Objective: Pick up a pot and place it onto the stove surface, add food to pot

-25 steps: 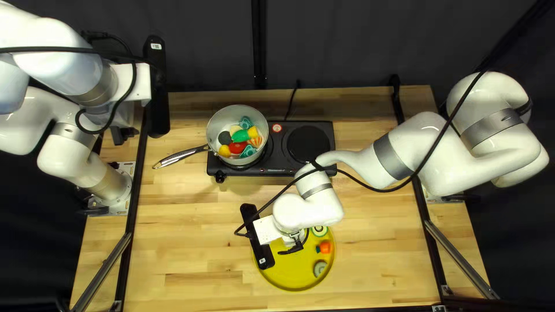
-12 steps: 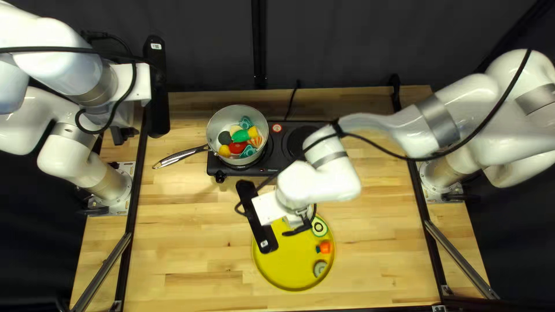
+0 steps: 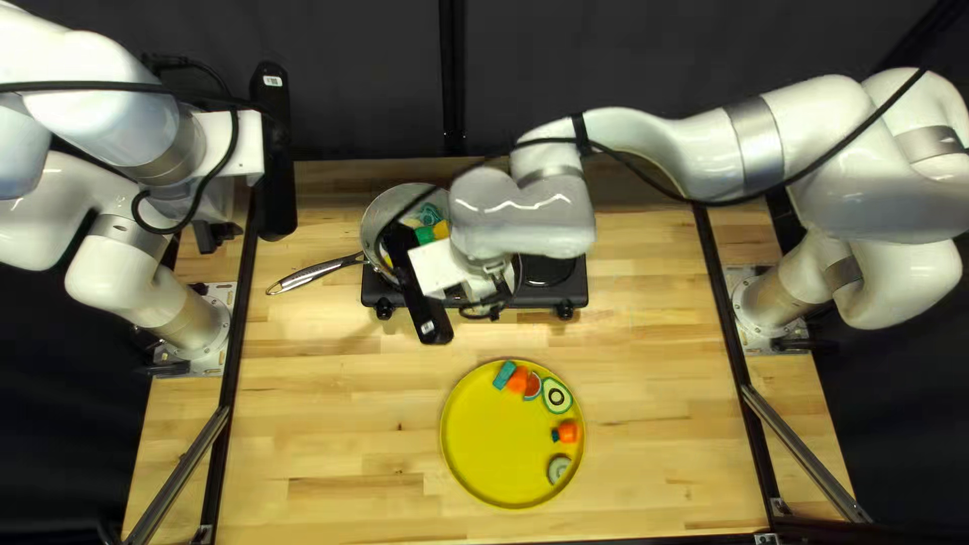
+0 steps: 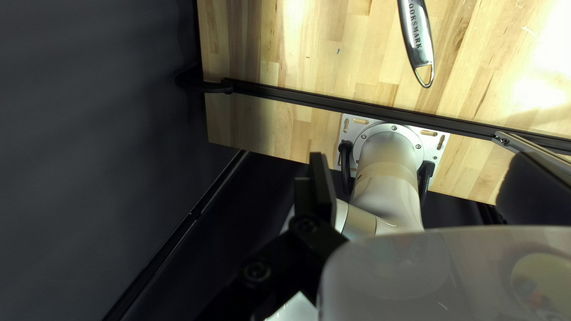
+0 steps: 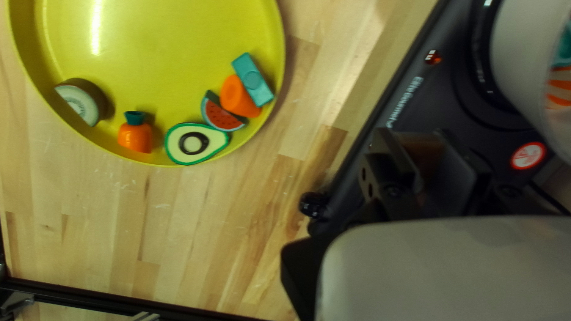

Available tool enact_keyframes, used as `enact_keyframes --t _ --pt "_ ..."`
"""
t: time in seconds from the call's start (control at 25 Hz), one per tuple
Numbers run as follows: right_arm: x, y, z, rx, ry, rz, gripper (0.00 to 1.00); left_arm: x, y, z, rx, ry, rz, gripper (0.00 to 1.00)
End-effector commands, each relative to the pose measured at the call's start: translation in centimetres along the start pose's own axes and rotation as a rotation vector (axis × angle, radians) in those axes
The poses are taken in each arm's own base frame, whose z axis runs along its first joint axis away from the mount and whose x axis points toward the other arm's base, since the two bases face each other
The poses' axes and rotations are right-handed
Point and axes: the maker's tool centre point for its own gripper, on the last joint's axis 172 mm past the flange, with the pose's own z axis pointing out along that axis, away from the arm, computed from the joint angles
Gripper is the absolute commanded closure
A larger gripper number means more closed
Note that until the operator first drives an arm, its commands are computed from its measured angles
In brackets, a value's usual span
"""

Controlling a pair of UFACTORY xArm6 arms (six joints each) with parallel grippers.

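Top left view shows the pot (image 3: pixel 372 227) standing on the left burner of the stove (image 3: pixel 549 266), its handle (image 3: pixel 310 273) reaching out over the bench (image 3: pixel 341 424), with several toy foods already inside. Judging by that, the placing step is done and the adding of food is in hand.

My right tool (image 5: pixel 419 157) is clenched on what looks like a brownish piece (image 5: pixel 424 143), too blurred to name. It hangs over the stove's front edge, just beside the pot's wall and not yet over the opening.

Avocado (image 3: pixel 556 396), carrot (image 3: pixel 566 432), kiwi (image 3: pixel 559 468) and watermelon (image 3: pixel 533 385) lie on the yellow plate (image 3: pixel 484 454).

My left tool (image 3: pixel 210 229) is released, parked by its own base, well apart from the pot.

The next move calls for carrying the piece over the rim to the middle of the pot, then letting go low enough that it does not bounce out.
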Motion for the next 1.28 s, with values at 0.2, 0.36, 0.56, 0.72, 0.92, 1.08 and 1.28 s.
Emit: enact_keyframes --t 0.2,0.36,0.56,0.72,0.92,1.08,1.28 --pt "0.5 5.8 -0.4 0.011 0.027 -0.002 1.00 0.0 0.0 0.0 0.000 0.000 0.000 0.00" --pt "0.6 8.3 0.2 0.016 0.038 -0.003 1.00 0.0 0.0 0.0 0.000 0.000 0.000 0.00" --pt "0.2 10.0 1.2 0.034 0.049 0.006 1.00 0.0 0.0 0.0 0.000 0.000 0.000 0.00" --pt "0.2 10.3 1.4 0.041 0.056 0.010 1.00 0.0 0.0 0.0 0.000 0.000 0.000 0.00" --pt "0.2 10.0 1.4 0.044 0.058 0.010 1.00 0.0 0.0 0.0 0.000 0.000 0.000 0.00" --pt "0.2 9.8 1.8 0.047 0.058 0.012 0.00 0.0 0.0 0.0 0.000 0.000 0.000 0.00" --pt "-0.2 9.9 2.2 0.058 0.059 0.015 0.00 0.0 0.0 0.0 0.000 0.000 0.000 0.00"
